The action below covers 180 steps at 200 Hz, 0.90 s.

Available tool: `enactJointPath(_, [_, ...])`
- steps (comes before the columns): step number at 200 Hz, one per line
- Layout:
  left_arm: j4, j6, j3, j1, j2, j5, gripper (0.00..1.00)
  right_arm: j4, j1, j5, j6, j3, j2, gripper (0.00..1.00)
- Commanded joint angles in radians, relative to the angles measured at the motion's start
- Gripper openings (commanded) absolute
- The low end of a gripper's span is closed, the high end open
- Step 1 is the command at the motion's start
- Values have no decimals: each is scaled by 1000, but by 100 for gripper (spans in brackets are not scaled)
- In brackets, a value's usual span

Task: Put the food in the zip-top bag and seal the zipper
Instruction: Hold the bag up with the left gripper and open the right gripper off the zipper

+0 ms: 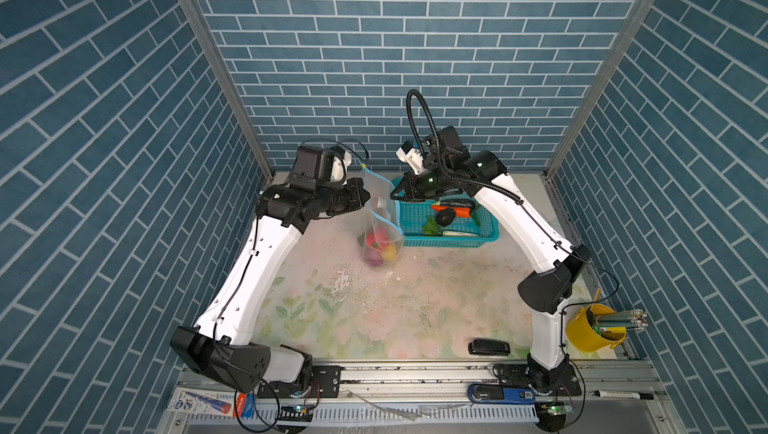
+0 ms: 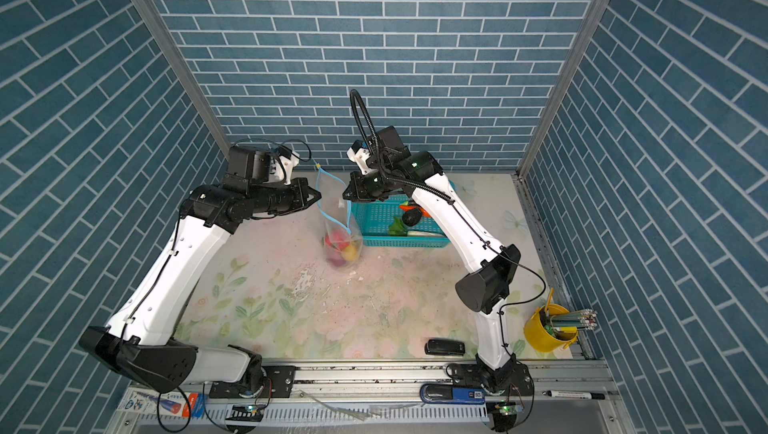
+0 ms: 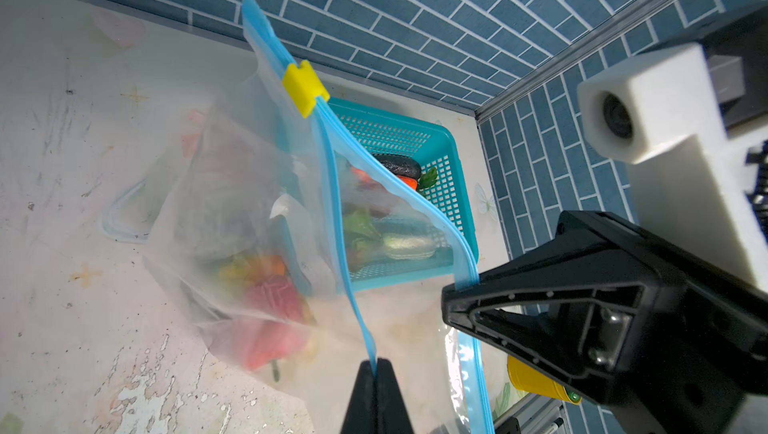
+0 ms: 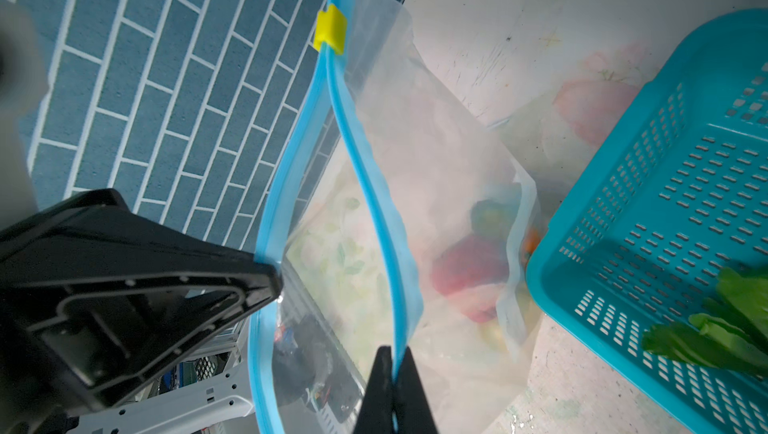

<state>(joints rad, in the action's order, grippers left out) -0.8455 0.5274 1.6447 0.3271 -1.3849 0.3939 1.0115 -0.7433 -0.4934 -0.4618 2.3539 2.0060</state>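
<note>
Working the rig from my station, I saw in both top views the left gripper reaching in from 9 o'clock. Its jaws were pressed together on one lip of the large, clear, crinkly zip-top bag. The left wrist view showed the black jaws pinching the thin light blue zipper strip between them.

The bag stood upright near the 12 o'clock edge of the floral-patterned bench. Its mouth faced up, and the two lips were pulled apart into an open slit. The small yellow slider tab sat at the 12 o'clock end of the zipper, where the lips met. Low in the bag lay a red toy piece, a yellow toy potato and a purple toy onion.

The right gripper came in from 3 o'clock, and the right wrist view showed its jaws pinching the opposite lip.

Just beside the bag at 3 o'clock sat a teal perforated plastic basket. It held a dark toy eggplant, an orange toy carrot, leafy toy greens and a long whitish toy piece. Well apart, near the bench's 4 o'clock corner, stood a yellow cup of pencils.
</note>
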Motion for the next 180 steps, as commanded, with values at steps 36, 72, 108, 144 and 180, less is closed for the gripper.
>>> enactJointPath(36, [29, 8, -19, -27, 50, 25, 0, 28, -18, 23, 35, 126, 46, 0])
enactJointPath(72, [12, 22, -19, -77, 71, 36, 0, 23, -19, 44, 23, 139, 52, 0])
enactJointPath(108, [4, 75, 23, -131, 59, 173, 0, 81, -19, 80, -4, 267, 108, 0])
enactJointPath(144, [-44, 71, 22, -178, 27, 212, 0, 56, -32, 69, -26, 290, 131, 0])
enactJointPath(180, [-45, 59, 28, -198, 0, 222, 0, 52, -41, 80, -31, 311, 140, 0])
